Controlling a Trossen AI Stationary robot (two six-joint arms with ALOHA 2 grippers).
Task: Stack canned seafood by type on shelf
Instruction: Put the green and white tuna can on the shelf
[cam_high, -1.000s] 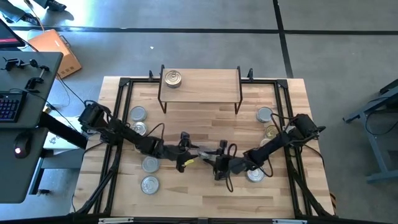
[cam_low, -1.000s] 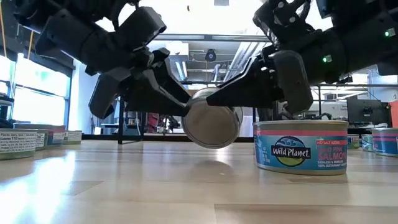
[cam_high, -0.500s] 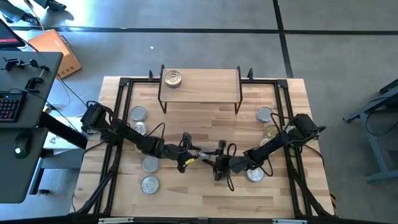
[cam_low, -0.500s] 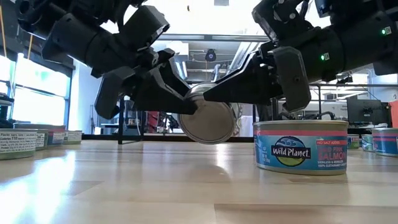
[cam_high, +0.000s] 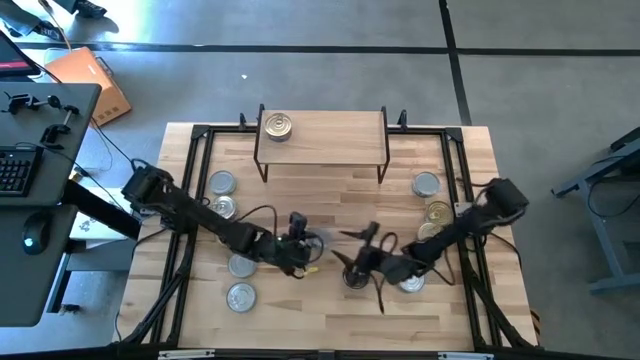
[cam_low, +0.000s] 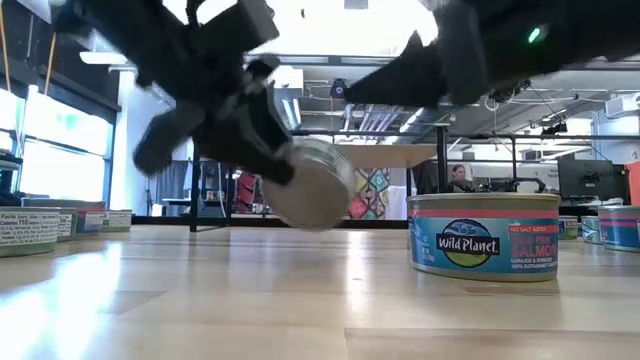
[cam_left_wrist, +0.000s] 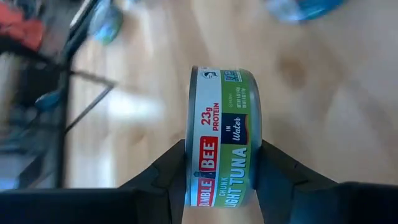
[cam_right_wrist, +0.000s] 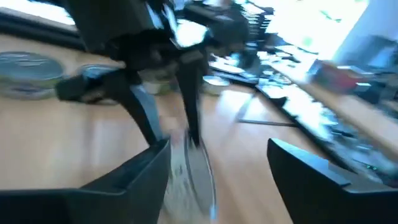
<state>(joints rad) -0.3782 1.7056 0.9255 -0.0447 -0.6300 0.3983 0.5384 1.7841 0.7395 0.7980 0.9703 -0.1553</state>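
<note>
Left wrist view, green-labelled tuna tin (cam_left_wrist: 225, 140) on edge, silvery rims

A robotics lab or open-plan workshop. The butcher-block wooden worktop (cam_high: 330, 205) stands on a grey concrete floor (cam_high: 300, 70) beside a dark desk with keyboard (cam_high: 14, 172). Beyond it are exposed ceiling ducts (cam_low: 370, 118) and black computer monitors (cam_low: 583, 180).

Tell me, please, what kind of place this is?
Probably a robotics lab or workshop. A butcher-block table in a black frame stands on a concrete floor; a desk with a keyboard is beside it, and monitors show in the room behind.
</note>
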